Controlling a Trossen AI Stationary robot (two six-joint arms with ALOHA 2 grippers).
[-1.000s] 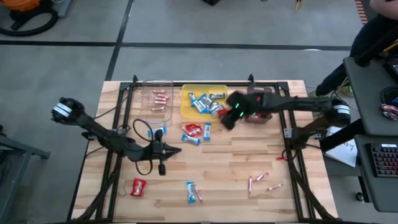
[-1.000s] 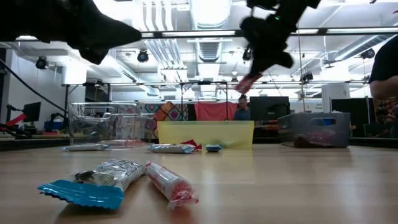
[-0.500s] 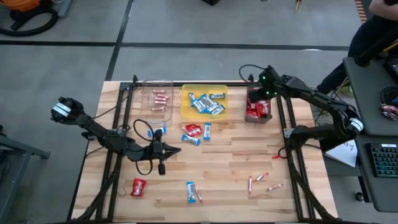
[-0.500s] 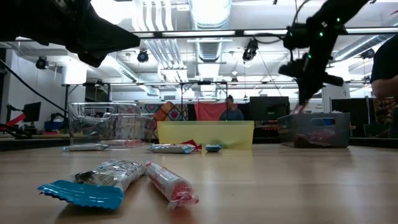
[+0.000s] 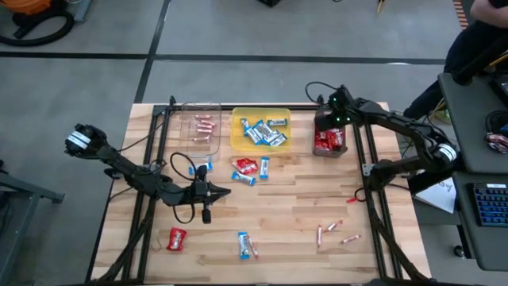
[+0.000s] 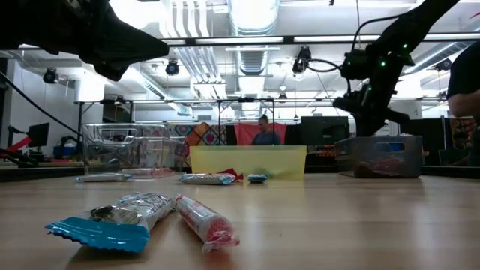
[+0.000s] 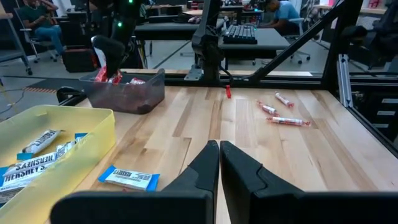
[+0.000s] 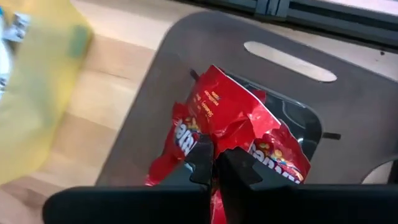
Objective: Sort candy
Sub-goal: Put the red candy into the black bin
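Light wooden table [image 5: 294, 214], black frame, grey floor, lab behind. Right end effector [image 5: 333, 119] closed on a red packet [image 8: 236, 134] over dark tray [image 5: 330, 151] at far edge; left end effector [image 5: 226, 191] closed, empty, mid-table.

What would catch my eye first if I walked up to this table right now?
Probably the right end effector, shut on a red candy packet right over the dark tray at the table's far right. Next, the yellow tray full of blue-and-white bars at the far middle. The left end effector waits shut over the table's middle, with candy scattered around it.
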